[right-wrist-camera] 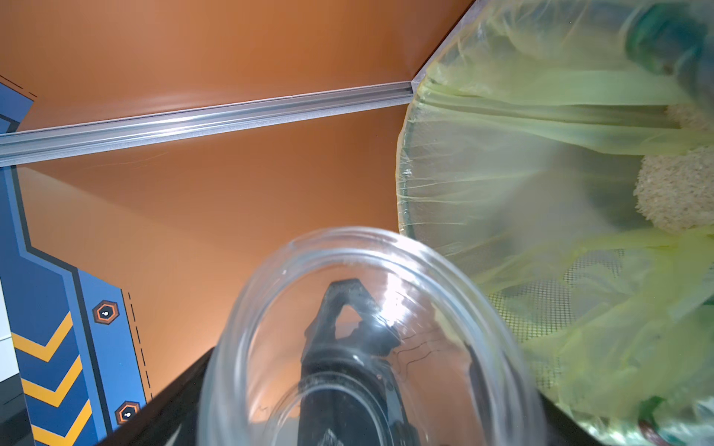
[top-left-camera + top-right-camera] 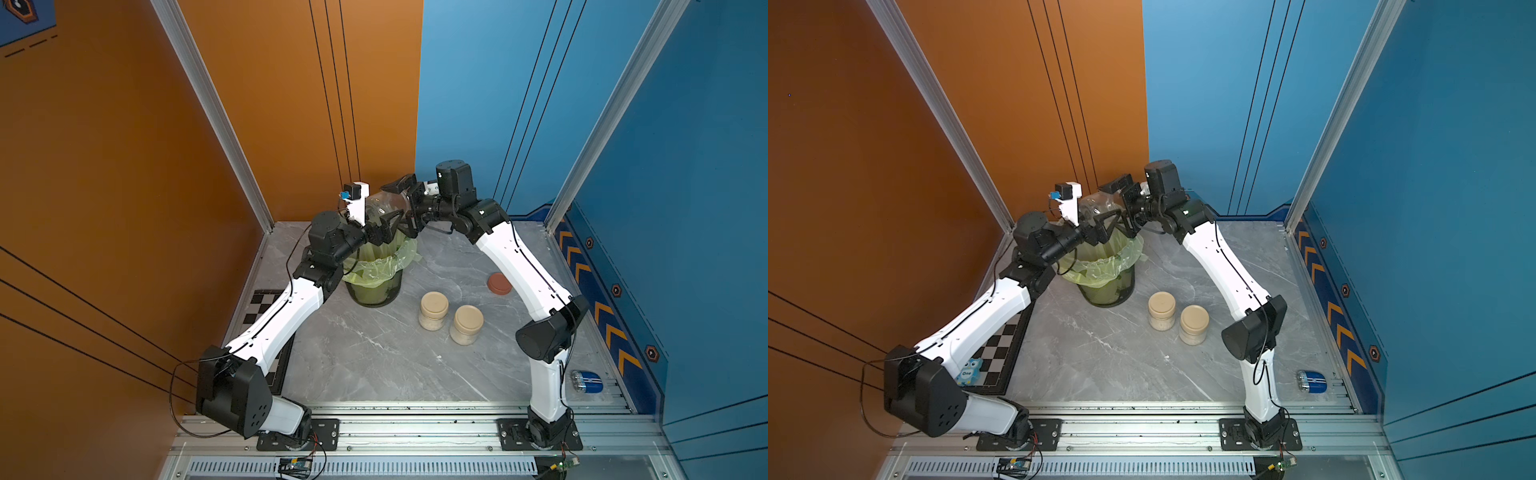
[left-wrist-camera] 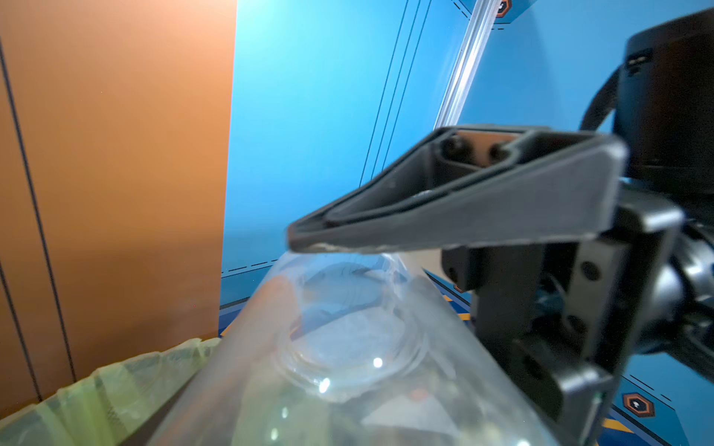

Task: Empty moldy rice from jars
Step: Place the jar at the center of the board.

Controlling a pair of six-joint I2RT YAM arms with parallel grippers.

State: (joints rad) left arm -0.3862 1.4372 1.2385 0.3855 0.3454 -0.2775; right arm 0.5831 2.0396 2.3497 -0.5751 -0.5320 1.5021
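In both top views my left gripper (image 2: 386, 203) (image 2: 1100, 203) is shut on a clear, lidless jar (image 2: 384, 204) (image 2: 1096, 205). It holds the jar on its side above the back rim of the bin (image 2: 374, 286) (image 2: 1106, 291). In the right wrist view this jar (image 1: 367, 255) looks empty, and moldy rice (image 1: 676, 193) lies in the bin's green bag. My right gripper sits open around the jar. Two jars with beige lids (image 2: 434, 309) (image 2: 467, 324) stand on the table with rice inside. A reddish-brown lid (image 2: 500, 284) lies apart.
A chessboard (image 2: 1000, 345) lies under my left arm by the orange wall, with a small blue toy (image 2: 969, 372) on it. A blue object (image 2: 586, 381) rests at the front right by the blue wall. The bin stands in the back left corner.
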